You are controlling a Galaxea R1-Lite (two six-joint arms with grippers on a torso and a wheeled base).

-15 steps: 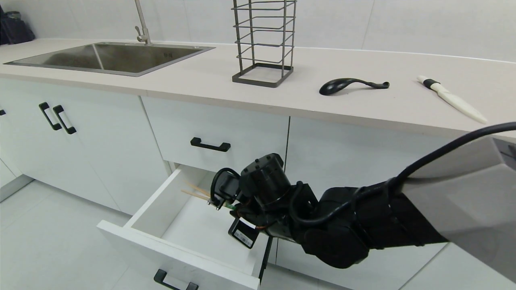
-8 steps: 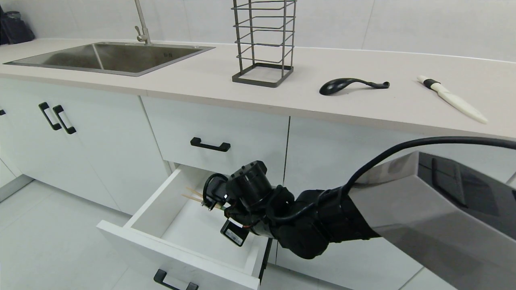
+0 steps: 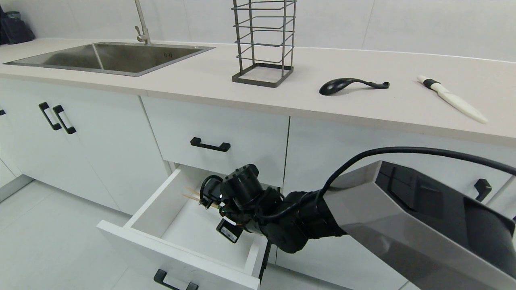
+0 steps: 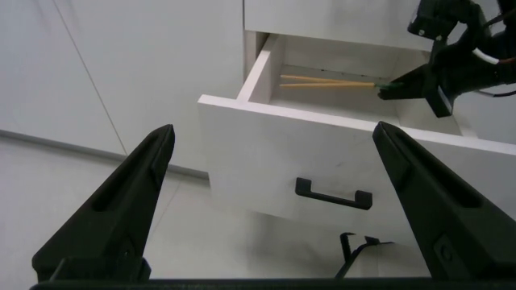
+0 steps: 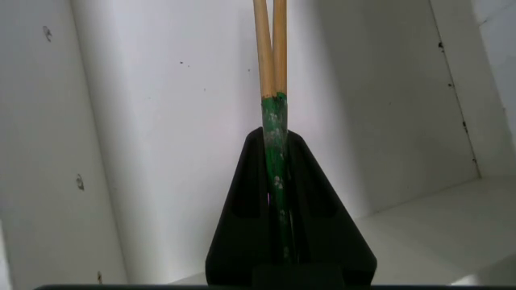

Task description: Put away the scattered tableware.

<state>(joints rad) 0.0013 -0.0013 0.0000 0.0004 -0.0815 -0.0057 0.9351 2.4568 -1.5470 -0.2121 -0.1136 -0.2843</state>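
in head view my right gripper (image 3: 213, 201) is inside the open drawer (image 3: 161, 241) with the chopsticks (image 3: 192, 194). spoon (image 3: 346, 85) and knife (image 3: 451, 98) lie on the counter (image 3: 201, 82). in left wrist view the left gripper (image 4: 274, 201) is spread wide and holds nothing. in right wrist view the jaws are clamped on the chopsticks' green ends.

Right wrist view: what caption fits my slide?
Black right gripper clamps two green-handled wooden chopsticks inside the white drawer.

The small mark on the sink (image 3: 121, 53) wall is unreadable.
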